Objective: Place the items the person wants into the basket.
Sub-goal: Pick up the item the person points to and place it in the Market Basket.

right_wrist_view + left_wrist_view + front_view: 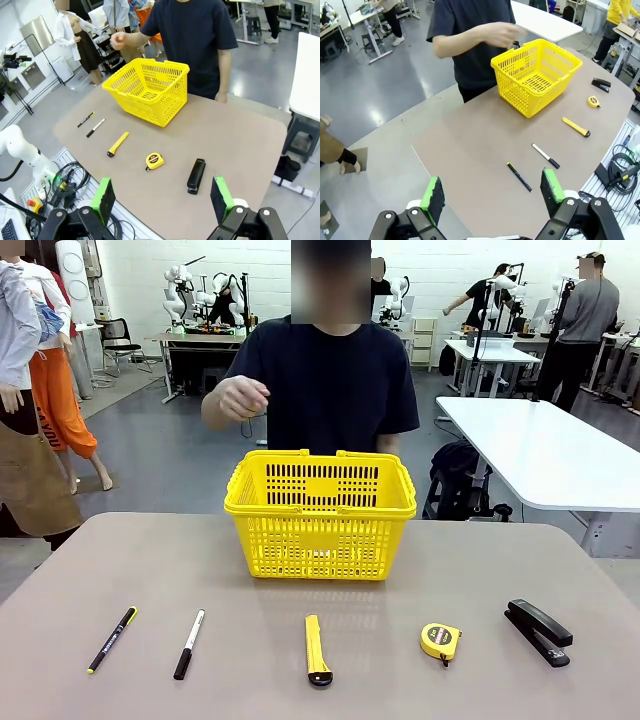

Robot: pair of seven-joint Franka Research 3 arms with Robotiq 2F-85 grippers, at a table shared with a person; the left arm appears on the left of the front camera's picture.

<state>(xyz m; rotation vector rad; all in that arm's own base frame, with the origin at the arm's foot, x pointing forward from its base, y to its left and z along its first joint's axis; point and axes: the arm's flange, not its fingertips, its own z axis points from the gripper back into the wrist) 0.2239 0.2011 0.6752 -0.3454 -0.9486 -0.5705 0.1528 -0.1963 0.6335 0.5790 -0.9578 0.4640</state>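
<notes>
Knife [317, 649] long axis near-far, black end twd robot; stapler [538, 632] diagonal.

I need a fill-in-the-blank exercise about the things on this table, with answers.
The basket is ___ in colour.
In the front view, the tape measure lies between the utility knife and the ___.
The left hand and the right hand are both ___, holding nothing.
Missing words: yellow; stapler; open.
</notes>
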